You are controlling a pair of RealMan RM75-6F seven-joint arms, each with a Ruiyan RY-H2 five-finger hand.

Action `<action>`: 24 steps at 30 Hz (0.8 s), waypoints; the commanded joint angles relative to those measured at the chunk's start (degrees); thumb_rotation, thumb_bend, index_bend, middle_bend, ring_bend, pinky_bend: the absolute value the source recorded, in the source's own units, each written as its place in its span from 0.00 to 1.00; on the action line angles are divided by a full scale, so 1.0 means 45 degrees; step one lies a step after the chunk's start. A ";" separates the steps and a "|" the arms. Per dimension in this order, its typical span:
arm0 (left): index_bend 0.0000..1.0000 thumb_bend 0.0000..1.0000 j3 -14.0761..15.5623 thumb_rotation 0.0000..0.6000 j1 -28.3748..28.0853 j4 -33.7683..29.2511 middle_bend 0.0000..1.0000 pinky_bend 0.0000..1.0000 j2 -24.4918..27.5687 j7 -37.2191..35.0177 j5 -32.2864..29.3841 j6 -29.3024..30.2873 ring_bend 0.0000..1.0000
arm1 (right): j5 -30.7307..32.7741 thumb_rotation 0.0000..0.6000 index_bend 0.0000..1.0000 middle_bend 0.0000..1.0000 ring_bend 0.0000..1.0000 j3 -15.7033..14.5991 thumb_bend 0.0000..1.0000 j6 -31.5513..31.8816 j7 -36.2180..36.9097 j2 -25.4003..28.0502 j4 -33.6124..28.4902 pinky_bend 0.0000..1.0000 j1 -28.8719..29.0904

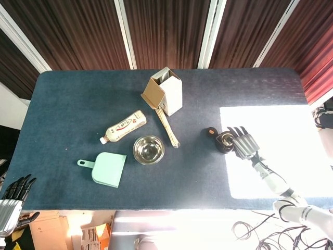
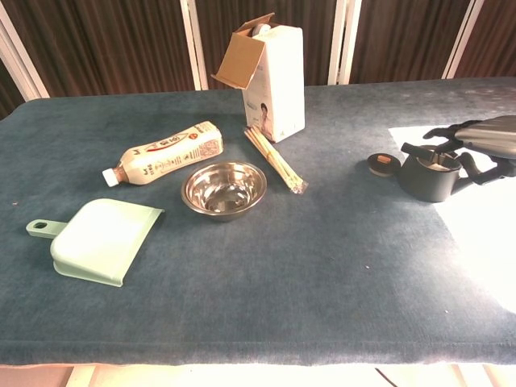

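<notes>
Two hands in view, only one at work. Right hand (image 1: 244,144) laid over the dark pot (image 2: 428,178) from the right, fingers (image 2: 442,132) spread and reaching across its open top — whether pressing on it or just above, cannot tell. Pot upright right of the table's middle, at the border of the bright sunlit patch, mouth up, long axis vertical, short black handle (image 2: 414,150) pointing right, away from the small round lid (image 2: 383,163) with an orange spot, just beside it. Left hand (image 1: 13,195) off the near left corner, above the table's height, fingers apart, holding nothing.

Toward the middle: open white carton (image 1: 167,94) upright, bundle of chopsticks (image 1: 167,127) lying at its foot, steel bowl (image 1: 149,149) near the bundle's nearer end, bottle (image 1: 124,126) on its side left of the bowl — cap toward the left edge — and mint-green dustpan (image 1: 106,168) nearer the front edge.
</notes>
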 commanded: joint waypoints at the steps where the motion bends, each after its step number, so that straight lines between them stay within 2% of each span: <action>1: 0.00 0.00 0.0004 1.00 0.0008 0.0011 0.01 0.13 0.0001 -0.0020 0.0009 0.0017 0.00 | 0.0046 1.00 0.38 0.00 0.00 0.0025 0.97 0.0071 -0.0018 0.0037 -0.0054 0.00 -0.0032; 8: 0.00 0.00 -0.0007 1.00 0.0023 0.0040 0.01 0.13 -0.0007 -0.0052 0.0034 0.0084 0.00 | -0.0142 1.00 0.34 0.00 0.00 0.0125 0.96 0.0842 0.0438 0.0640 -0.0608 0.00 -0.0342; 16: 0.00 0.00 0.0011 1.00 -0.0068 -0.0103 0.01 0.13 0.0002 0.0136 0.0144 0.0039 0.00 | -0.0746 1.00 0.34 0.00 0.00 -0.0073 0.96 0.1664 0.0815 0.1317 -0.1293 0.00 -0.0707; 20: 0.00 0.00 -0.0007 1.00 -0.0016 -0.0237 0.01 0.13 0.0037 0.0232 0.0182 0.0220 0.00 | -0.1287 1.00 0.30 0.00 0.00 -0.0167 0.96 0.2685 0.1434 0.1711 -0.1966 0.00 -0.1125; 22: 0.00 0.00 -0.0061 1.00 0.0013 -0.0294 0.01 0.13 0.0045 0.0231 0.0213 0.0417 0.00 | -0.1918 1.00 0.25 0.00 0.00 -0.0379 0.86 0.3778 0.1847 0.2109 -0.2550 0.00 -0.1602; 24: 0.00 0.00 -0.0103 1.00 -0.0001 -0.0339 0.01 0.13 0.0051 0.0174 0.0285 0.0581 0.00 | -0.2609 1.00 0.19 0.00 0.00 -0.0662 0.69 0.5146 0.2177 0.2512 -0.3097 0.00 -0.2256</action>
